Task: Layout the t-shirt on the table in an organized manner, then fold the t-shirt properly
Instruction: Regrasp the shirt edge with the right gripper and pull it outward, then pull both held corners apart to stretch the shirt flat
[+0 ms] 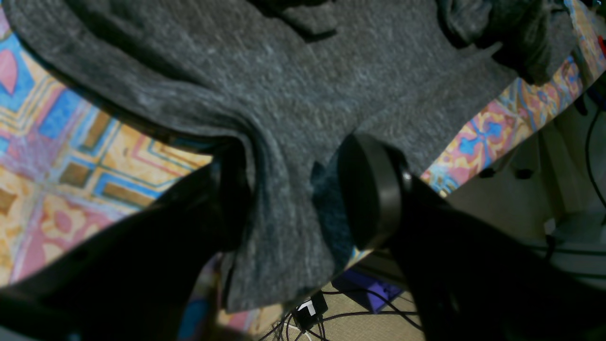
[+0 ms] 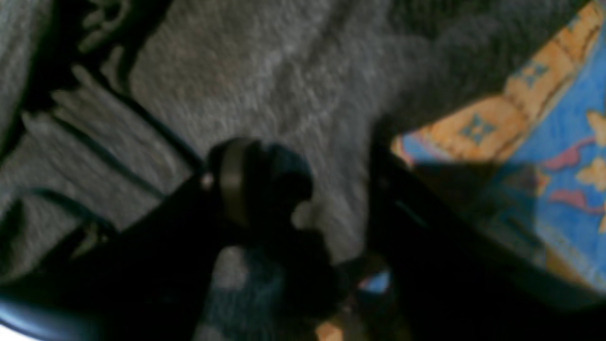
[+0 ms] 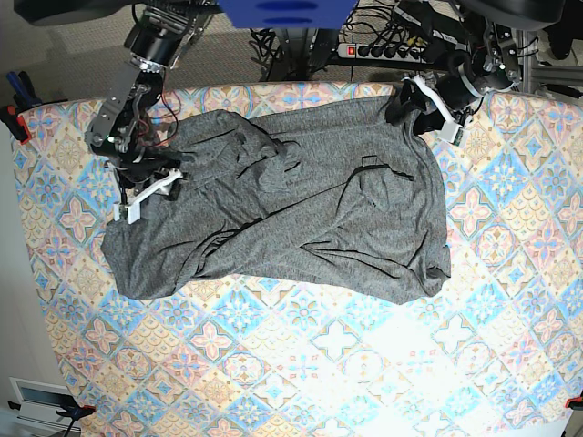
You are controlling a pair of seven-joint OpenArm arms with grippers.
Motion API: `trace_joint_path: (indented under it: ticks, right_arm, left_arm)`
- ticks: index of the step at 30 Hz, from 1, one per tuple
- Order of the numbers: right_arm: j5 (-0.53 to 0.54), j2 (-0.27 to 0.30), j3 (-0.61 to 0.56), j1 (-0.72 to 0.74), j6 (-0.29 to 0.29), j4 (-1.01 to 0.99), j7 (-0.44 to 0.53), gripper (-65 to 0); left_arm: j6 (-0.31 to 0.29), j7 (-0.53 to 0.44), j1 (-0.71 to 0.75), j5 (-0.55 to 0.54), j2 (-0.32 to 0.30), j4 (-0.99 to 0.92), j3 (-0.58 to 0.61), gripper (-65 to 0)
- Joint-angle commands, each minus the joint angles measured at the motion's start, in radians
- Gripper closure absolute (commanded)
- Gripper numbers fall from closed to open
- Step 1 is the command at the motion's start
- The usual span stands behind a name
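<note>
The dark grey t-shirt (image 3: pixel 301 209) lies rumpled and partly spread across the far half of the patterned table (image 3: pixel 319 364), with folds bunched near its middle. My left gripper (image 3: pixel 428 105) is at the shirt's far right corner by the table's edge. In the left wrist view its jaws (image 1: pixel 289 189) stand partly apart astride a fold of t-shirt (image 1: pixel 284 85) that hangs over the table (image 1: pixel 71 156). My right gripper (image 3: pixel 146 187) is at the shirt's left end. Its jaws (image 2: pixel 326 161) stand partly apart over t-shirt cloth (image 2: pixel 284 61); the blurred view hides whether they grip it.
A power strip with cables (image 3: pixel 383 50) lies beyond the far edge. Cables (image 1: pixel 307 312) and a purple object (image 1: pixel 364 289) are on the floor below the table edge. Red clamps (image 3: pixel 16 123) sit at the left edge. Bare tablecloth (image 2: pixel 568 142) lies beside the shirt.
</note>
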Motion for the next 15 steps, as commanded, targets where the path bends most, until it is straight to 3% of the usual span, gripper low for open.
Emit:
trace_joint_path:
  ticks: [1, 4, 9, 15]
  right_arm:
    - [0.001, -0.005, -0.005, -0.002, 0.007, 0.000, -0.044, -15.1]
    - [0.001, -0.005, 0.002, -0.002, 0.007, 0.000, -0.044, -0.1]
    - [-0.008, 0.009, 0.014, -0.004, 0.007, 0.002, -0.044, 0.0]
    - [-0.118, 0.015, 0.070, -0.004, 0.007, 0.062, -0.034, 0.0]
  left_arm:
    - [0.034, 0.104, -0.001, 0.102, -0.002, -0.011, 0.006, -29.5]
    - [0.034, 0.105, -0.024, 0.140, 0.004, -0.014, 0.009, -20.5]
    - [0.034, 0.105, -0.062, 0.200, 0.036, -0.016, 0.002, -3.6]
    - [0.034, 0.105, -0.065, 0.215, 0.039, -0.010, 0.002, -4.0]
